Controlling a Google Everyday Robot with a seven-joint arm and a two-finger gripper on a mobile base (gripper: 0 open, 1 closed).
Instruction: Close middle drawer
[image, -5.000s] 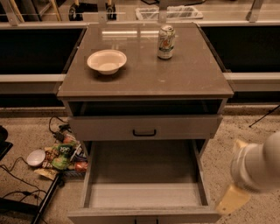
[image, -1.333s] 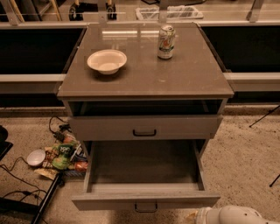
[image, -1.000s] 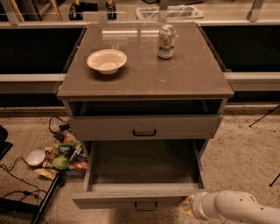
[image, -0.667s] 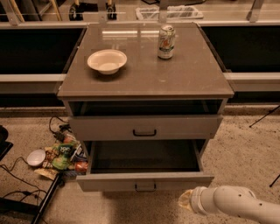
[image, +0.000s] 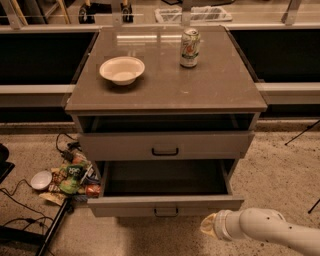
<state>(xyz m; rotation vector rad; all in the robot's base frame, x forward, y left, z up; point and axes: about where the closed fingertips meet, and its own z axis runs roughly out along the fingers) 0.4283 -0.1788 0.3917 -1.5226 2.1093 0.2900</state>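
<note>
Camera view from my end: gripper (image: 209, 226) is low at bottom right, just below the front corner of the middle drawer (image: 165, 205), and it's closed. That drawer's partly pulled out under the upper drawer (image: 165, 145). Bowl (image: 122, 70) and can (image: 190, 47) sit up top.

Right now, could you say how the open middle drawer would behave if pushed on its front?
The middle drawer looks empty, so it is probably light and should slide in easily. Its flat grey front looks rigid and unlikely to flex. The gripper sits low by the front's right end; a push that far off-centre might skew it slightly.
</note>
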